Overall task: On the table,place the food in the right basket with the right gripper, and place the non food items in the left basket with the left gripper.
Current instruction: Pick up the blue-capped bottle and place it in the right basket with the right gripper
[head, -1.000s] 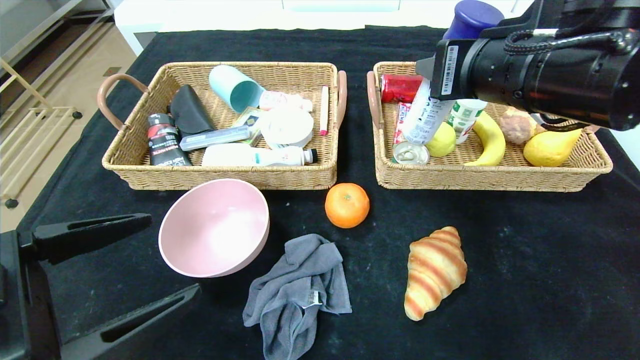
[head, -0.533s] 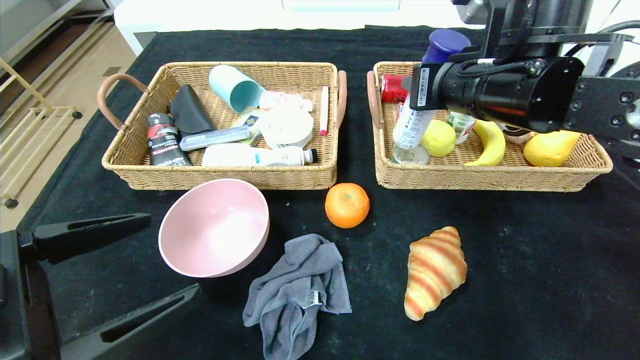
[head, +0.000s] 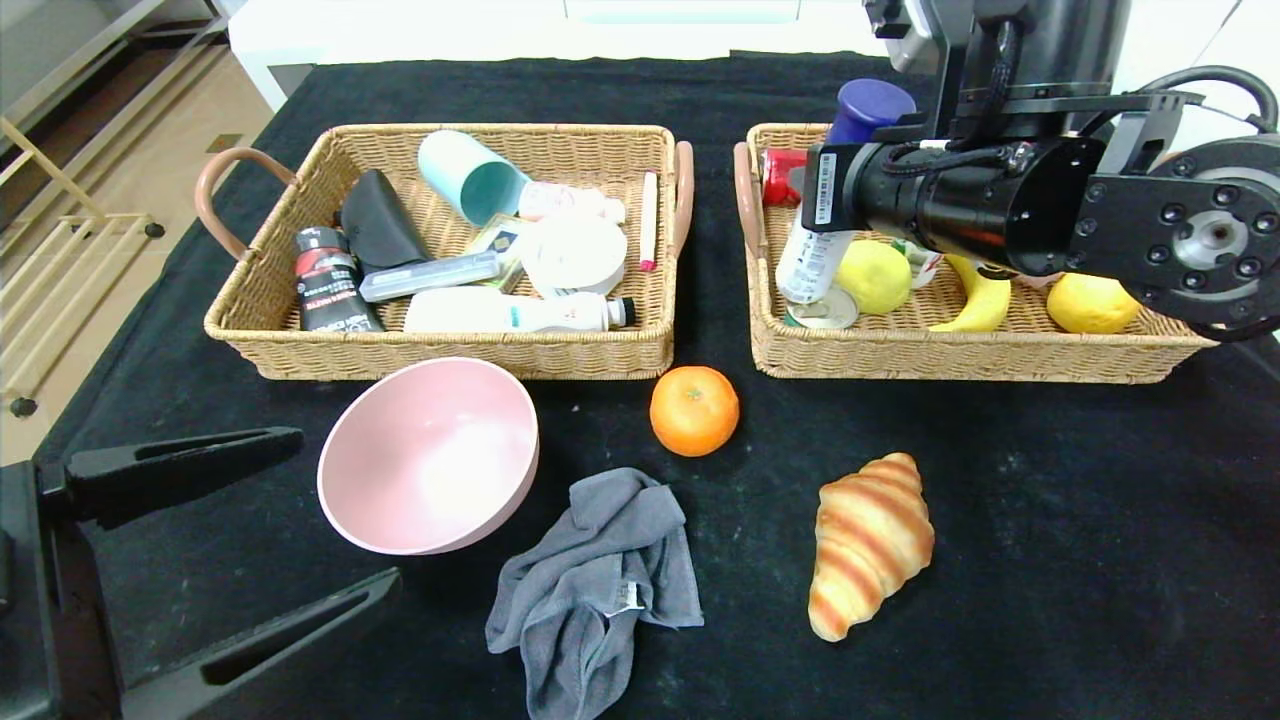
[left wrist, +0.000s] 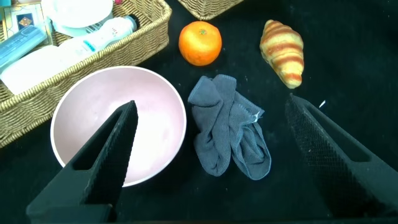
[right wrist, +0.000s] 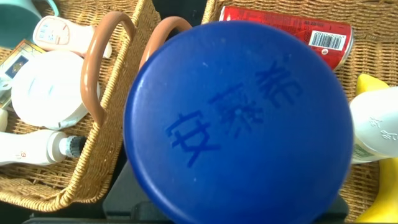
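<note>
The bottle is white with small print on its side and a dark blue cap bearing darker characters. It is standing nearly upright inside the right basket, at the basket's 9 o'clock end, with its base next to a tin can and a yellow-green fruit just beside it. A red can is lying behind it, and a banana and a lemon are resting farther toward 3 o'clock.

The desk is wearing a black cloth with faint pale specks. At 12 o'clock a white counter edge is showing beyond it, and at 9 o'clock a tan floor with a pale rack is showing.

The right hand is reaching in from 3 o'clock over the right basket, with the bottle's upper body at its tip; its fingers are hidden, so whether it is clenched or released cannot be told.

The left hand is hovering at the desk's 7 o'clock corner with its fingers spread wide and grasping nothing. Under it the pink bowl is sitting in front of the left basket, with the grey cloth crumpled at its 4 o'clock. The orange is lying between the two baskets' front corners, and the croissant is lying at the orange's 4 o'clock.
</note>
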Action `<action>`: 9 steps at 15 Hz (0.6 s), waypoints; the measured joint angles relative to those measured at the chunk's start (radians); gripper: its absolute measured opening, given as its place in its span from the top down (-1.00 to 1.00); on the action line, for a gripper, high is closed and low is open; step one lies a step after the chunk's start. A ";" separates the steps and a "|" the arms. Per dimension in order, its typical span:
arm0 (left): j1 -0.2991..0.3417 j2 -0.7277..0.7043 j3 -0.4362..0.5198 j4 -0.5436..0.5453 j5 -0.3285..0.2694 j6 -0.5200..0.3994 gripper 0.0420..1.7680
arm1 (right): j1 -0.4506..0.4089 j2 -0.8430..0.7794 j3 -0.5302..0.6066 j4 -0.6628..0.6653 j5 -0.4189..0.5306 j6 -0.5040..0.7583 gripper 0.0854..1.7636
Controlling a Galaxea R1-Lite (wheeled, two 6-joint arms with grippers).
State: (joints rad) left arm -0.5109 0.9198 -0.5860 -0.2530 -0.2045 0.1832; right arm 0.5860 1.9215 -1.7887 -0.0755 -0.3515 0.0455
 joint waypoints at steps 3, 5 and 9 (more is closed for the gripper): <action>0.000 0.000 0.001 0.000 0.000 0.000 -0.94 | -0.007 0.003 0.001 0.006 -0.002 0.001 -0.26; 0.000 0.000 0.003 0.000 0.000 0.000 -0.94 | -0.008 0.003 0.002 0.006 -0.002 0.003 -0.42; 0.000 0.000 0.003 0.000 0.000 0.000 -0.94 | -0.008 -0.009 0.011 0.014 -0.003 0.003 -0.62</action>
State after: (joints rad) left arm -0.5109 0.9198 -0.5826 -0.2530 -0.2045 0.1832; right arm 0.5783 1.9128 -1.7781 -0.0611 -0.3549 0.0485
